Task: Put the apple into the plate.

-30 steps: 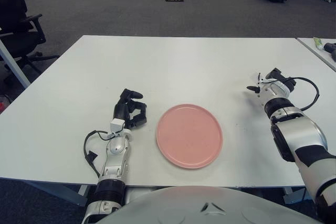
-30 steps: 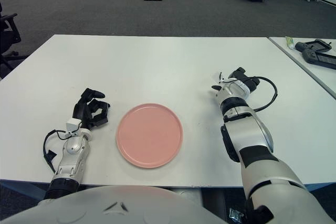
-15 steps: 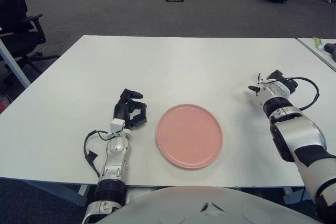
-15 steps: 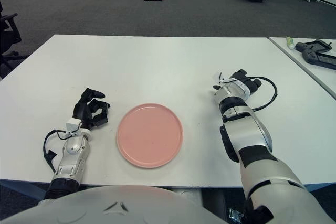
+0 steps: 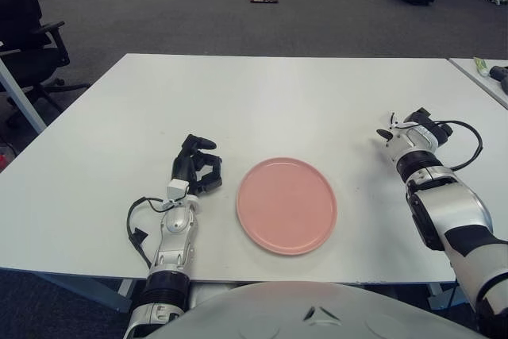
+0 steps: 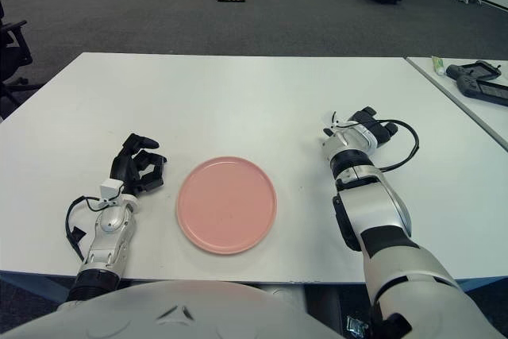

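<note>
A round pink plate lies empty on the white table, near its front edge. No apple shows in either view. My left hand sits just left of the plate, its black fingers curled and holding nothing. My right hand shows to the right of the plate, about a plate's width from its rim, with a black cable looping beside the wrist. Nothing is seen in its grasp.
A second table at the far right carries a black handheld device and a small tube. A black office chair stands off the table's left side. Boxes and dark objects lie on the carpet far behind.
My right hand has shifted slightly to the right and turned a little at the wrist. The left hand and the plate have not moved.
</note>
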